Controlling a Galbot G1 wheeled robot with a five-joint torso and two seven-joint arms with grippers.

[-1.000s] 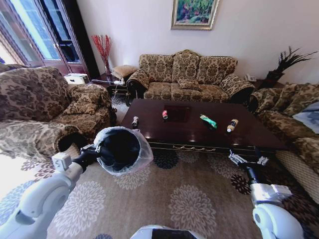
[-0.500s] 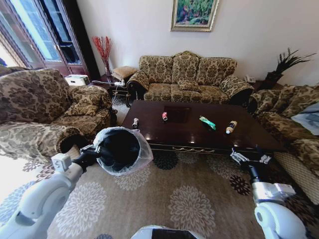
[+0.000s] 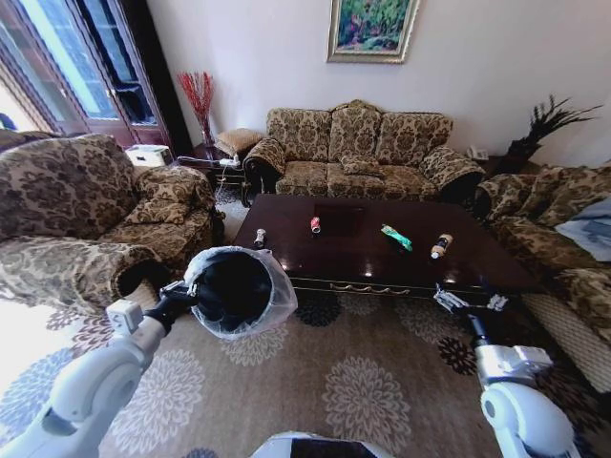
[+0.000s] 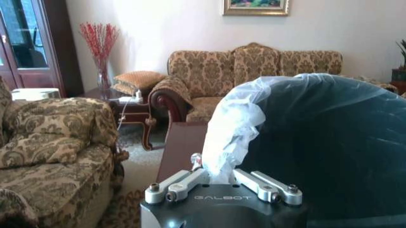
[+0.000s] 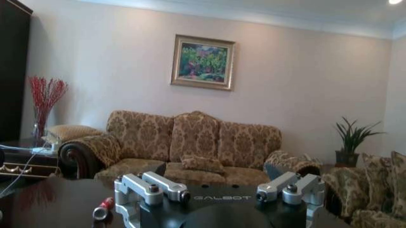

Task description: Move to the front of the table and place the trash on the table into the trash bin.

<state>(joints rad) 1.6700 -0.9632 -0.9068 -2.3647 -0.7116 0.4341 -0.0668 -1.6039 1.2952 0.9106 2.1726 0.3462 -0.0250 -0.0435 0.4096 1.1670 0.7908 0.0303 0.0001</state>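
Evidently the view has shifted slightly: the base is mid-approach. Left pincer [image 3: 181, 298] stays clamped on the trash bin [image 3: 237, 289] rim; right pincer [image 3: 470, 303] hangs wide, empty. Four trash items lie untouched on the desk [image 3: 363, 260].

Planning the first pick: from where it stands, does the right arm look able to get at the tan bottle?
Probably not yet. The right claw, open and empty, hangs short of the table; the bottle lies farther in, with nothing between them.
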